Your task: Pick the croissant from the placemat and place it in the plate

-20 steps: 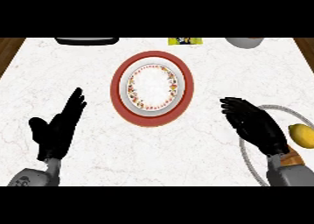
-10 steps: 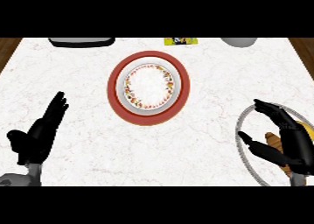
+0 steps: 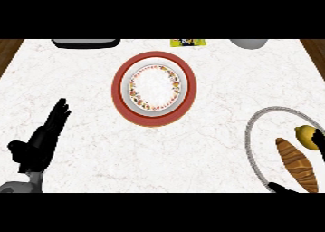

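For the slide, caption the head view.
Right hand beside croissant and lemon on placemat; plate empty; left hand resting.

Open counter between placemat and plate

Bare marble lies between the placemat (image 3: 258, 149) and the plate (image 3: 155, 88), nothing standing there. A lemon (image 3: 305, 137) sits just beside the croissant (image 3: 297, 164); dishes line the far edge.

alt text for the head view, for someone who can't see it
A croissant lies on a grey-rimmed placemat at lower right beside a lemon, the right hand around it. A red-rimmed plate sits mid-counter; the open left hand rests lower left.
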Robot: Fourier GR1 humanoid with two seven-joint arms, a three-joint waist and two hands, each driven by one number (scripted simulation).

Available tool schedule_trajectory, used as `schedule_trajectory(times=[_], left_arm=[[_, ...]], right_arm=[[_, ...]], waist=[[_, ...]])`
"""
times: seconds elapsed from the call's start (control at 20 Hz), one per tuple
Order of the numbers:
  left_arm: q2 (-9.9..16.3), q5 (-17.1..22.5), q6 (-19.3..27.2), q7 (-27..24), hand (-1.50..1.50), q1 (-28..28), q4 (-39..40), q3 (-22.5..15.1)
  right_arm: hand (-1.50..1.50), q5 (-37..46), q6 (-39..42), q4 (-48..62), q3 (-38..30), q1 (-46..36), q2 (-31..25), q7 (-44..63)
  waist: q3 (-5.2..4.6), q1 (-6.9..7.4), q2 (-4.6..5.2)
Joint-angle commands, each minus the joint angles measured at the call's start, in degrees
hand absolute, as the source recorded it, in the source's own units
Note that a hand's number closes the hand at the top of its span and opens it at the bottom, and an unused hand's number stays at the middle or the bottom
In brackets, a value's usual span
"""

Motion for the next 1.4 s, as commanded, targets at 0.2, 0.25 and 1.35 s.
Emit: schedule_trajectory(times=[0.2, 0.25, 1.35], left_arm=[[-0.09, -0.10, -0.95, 1.59, 0.00, -1.84, 0.73, 1.01], [-1.32, -2.01, 0.44, -1.10, 0.00, -0.29, 1.10, 0.00], [-2.69, -3.62, -5.08, 2.94, 0.00, -2.59, 0.82, 5.54]], right_arm=[[-1.50, 9.27, 1.64, -7.57, -3.45, 6.05, -12.28, 16.88], [-1.50, 9.17, 3.32, -9.13, -4.59, 8.59, -14.19, 17.90], [-1.50, 23.66, 23.46, -6.05, -2.74, 0.89, -14.34, 41.54]], waist=[[-0.11, 0.58, 0.20], [-0.12, 0.30, 0.13], [0.02, 0.63, 0.10]])
